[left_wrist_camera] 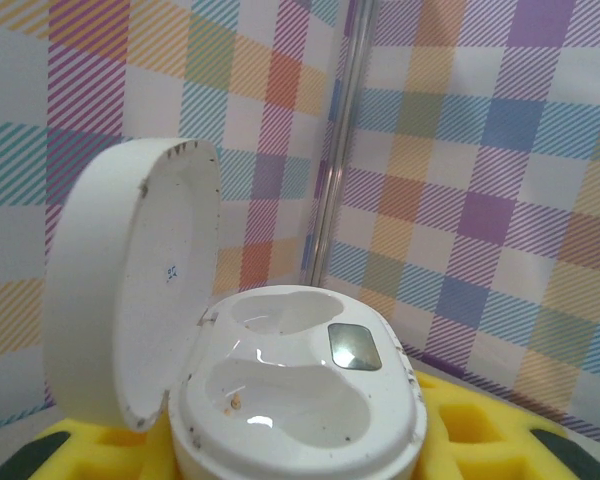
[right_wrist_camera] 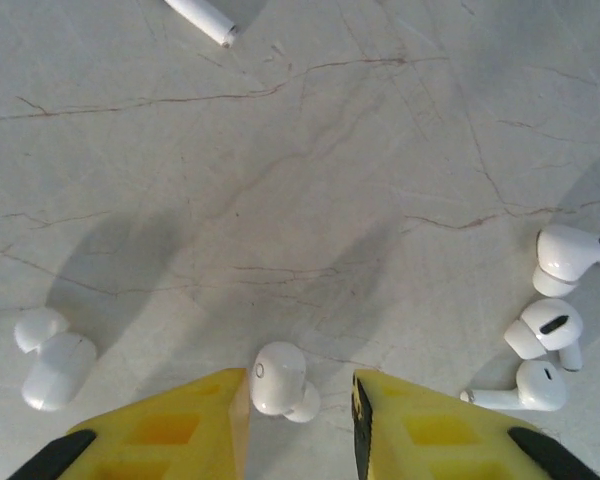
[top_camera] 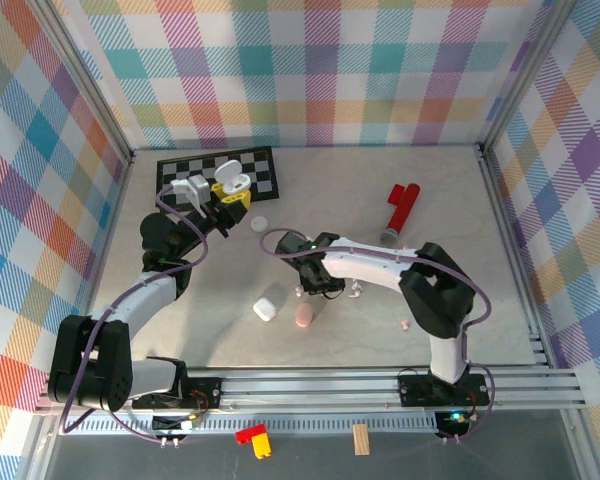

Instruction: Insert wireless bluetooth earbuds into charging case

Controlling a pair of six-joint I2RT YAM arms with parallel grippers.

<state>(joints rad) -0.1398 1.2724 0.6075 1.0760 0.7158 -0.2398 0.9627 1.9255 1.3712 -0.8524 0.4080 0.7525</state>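
Observation:
My left gripper (left_wrist_camera: 298, 455) is shut on the base of a white charging case (left_wrist_camera: 300, 385), held up with its lid (left_wrist_camera: 130, 290) swung open to the left. Both wells are empty. From above, the case (top_camera: 232, 183) sits over the checkered mat. My right gripper (right_wrist_camera: 300, 390) is low over the table and open. A small white earbud (right_wrist_camera: 278, 378) lies between its yellow fingers (right_wrist_camera: 170, 430), against the left one and with a gap to the right one. Three stemmed earbuds (right_wrist_camera: 545, 328) lie to the right, and another stubby one (right_wrist_camera: 55, 362) to the left.
A checkered mat (top_camera: 265, 170) lies at the back left. A white pebble case (top_camera: 270, 303) and a pink one (top_camera: 304, 316) sit near my right gripper (top_camera: 315, 283). A red object (top_camera: 402, 205) lies at the back right and a white disc (top_camera: 259, 223) mid-table. A white stick (right_wrist_camera: 202, 15) lies ahead.

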